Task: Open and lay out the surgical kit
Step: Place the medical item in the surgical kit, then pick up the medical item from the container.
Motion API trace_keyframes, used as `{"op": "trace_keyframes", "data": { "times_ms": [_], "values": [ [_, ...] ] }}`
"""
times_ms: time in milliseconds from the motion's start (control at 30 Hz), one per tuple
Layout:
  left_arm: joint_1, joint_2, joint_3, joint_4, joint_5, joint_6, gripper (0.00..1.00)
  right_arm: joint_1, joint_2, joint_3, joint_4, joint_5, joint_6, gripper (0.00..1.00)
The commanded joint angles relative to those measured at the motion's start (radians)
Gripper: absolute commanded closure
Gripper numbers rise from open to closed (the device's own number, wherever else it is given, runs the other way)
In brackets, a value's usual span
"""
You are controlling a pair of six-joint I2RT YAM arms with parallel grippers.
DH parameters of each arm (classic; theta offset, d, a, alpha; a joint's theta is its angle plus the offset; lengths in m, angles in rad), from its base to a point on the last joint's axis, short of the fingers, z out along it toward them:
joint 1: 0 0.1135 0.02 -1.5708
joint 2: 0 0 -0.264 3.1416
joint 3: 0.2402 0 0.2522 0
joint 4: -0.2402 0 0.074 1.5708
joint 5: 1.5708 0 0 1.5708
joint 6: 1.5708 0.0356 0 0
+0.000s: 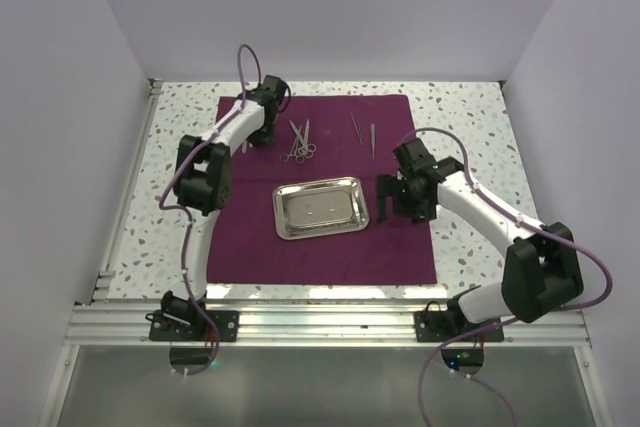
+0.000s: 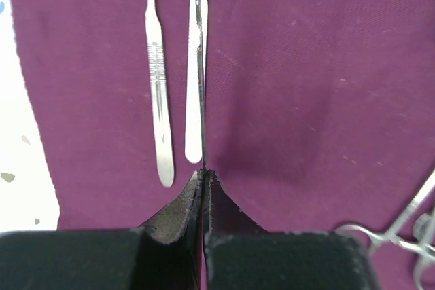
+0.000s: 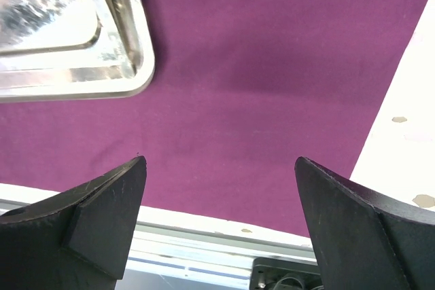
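Note:
The dark purple cloth wrap [image 1: 330, 247] lies spread flat on the table. The shiny steel tray [image 1: 320, 207] sits at its middle, and two small light marks show inside it. My left gripper [image 1: 270, 107] is at the cloth's far left corner, shut on a thin silver instrument [image 2: 198, 66] seen edge-on. The instrument runs straight out from the fingertips [image 2: 190, 188]. Two flat silver handles [image 2: 158, 79] lie on the cloth just left of it. Ring-handled scissors and forceps [image 1: 300, 142] and two tweezers [image 1: 363, 132] lie behind the tray. My right gripper [image 1: 385, 199] hangs open just right of the tray [image 3: 129, 79], with nothing between its fingers [image 3: 109, 202].
The speckled white tabletop [image 1: 470, 117] shows around the cloth. A metal rail [image 1: 330, 322] runs along the near edge and shows in the right wrist view below the cloth's hem. White walls close in the sides and back.

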Motion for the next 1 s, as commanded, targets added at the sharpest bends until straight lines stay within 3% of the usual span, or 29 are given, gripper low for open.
{"op": "trace_keyframes", "data": {
  "times_ms": [0,33,67,100,133,267,300,633,967],
  "values": [
    [0.022,0.016,0.043,0.052,-0.049,0.029,1.0,-0.004,-0.003,0.058,-0.021,0.022,0.019,0.05],
    [0.025,0.02,0.045,0.051,-0.048,0.027,1.0,-0.006,0.014,0.075,-0.022,0.016,0.019,0.05],
    [0.028,0.025,0.05,0.048,-0.04,0.026,0.92,-0.006,0.02,0.086,-0.021,0.014,0.016,0.05],
    [0.036,0.023,0.051,0.045,-0.03,0.024,0.8,-0.006,0.029,0.095,-0.018,0.011,0.016,0.05],
    [0.038,0.02,0.05,0.045,-0.016,0.02,0.61,-0.004,0.052,0.119,-0.013,0.011,0.012,0.05],
    [0.039,-0.044,-0.01,0.064,-0.011,0.013,0.26,-0.004,0.129,0.19,0.001,-0.018,0.002,0.05],
    [0.039,-0.055,-0.018,0.064,-0.013,0.013,0.22,-0.004,0.143,0.205,0.005,-0.027,0.0,0.06],
    [0.039,-0.23,-0.189,0.052,0.019,-0.019,0.22,0.051,0.362,0.438,0.02,-0.073,-0.049,0.1],
    [0.039,-0.346,-0.348,0.069,0.036,-0.048,0.25,0.103,0.468,0.469,0.053,-0.118,-0.054,0.16]
  ]
}}
